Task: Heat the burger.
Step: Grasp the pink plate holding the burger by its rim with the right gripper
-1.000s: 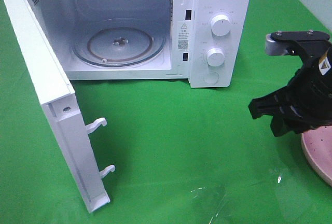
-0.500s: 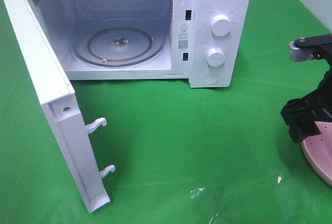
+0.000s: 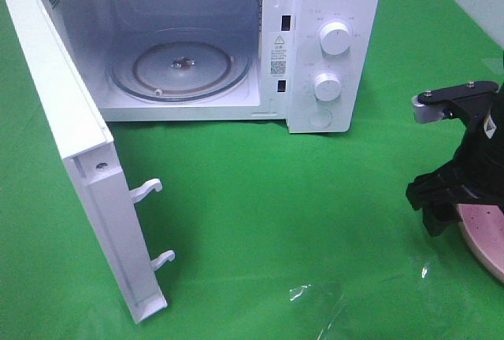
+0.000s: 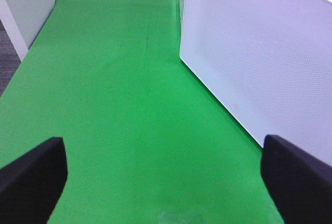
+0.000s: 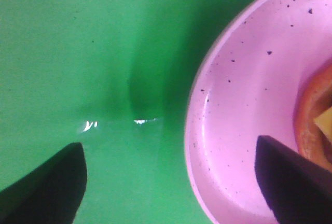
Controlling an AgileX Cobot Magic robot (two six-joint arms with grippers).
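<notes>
At the scene's right edge, the black right gripper (image 5: pixel 171 182) is spread wide over the rim of the flat pink speckled plate (image 5: pixel 233 130), nothing grasped. The round golden-brown burger (image 5: pixel 311 105) is glimpsed on that plate. The black left gripper (image 4: pixel 163 177) is held wide apart too, empty, near the white microwave (image 3: pixel 354 1) and its open door (image 3: pixel 63 120).

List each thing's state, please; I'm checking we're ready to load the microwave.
Microwave door: swung wide open.
Glass turntable: in place, nothing on it.
Burger: on the pink plate, outside the microwave.
Left tool: open, holding nothing.
Right tool: open above the plate's rim, holding nothing.
</notes>
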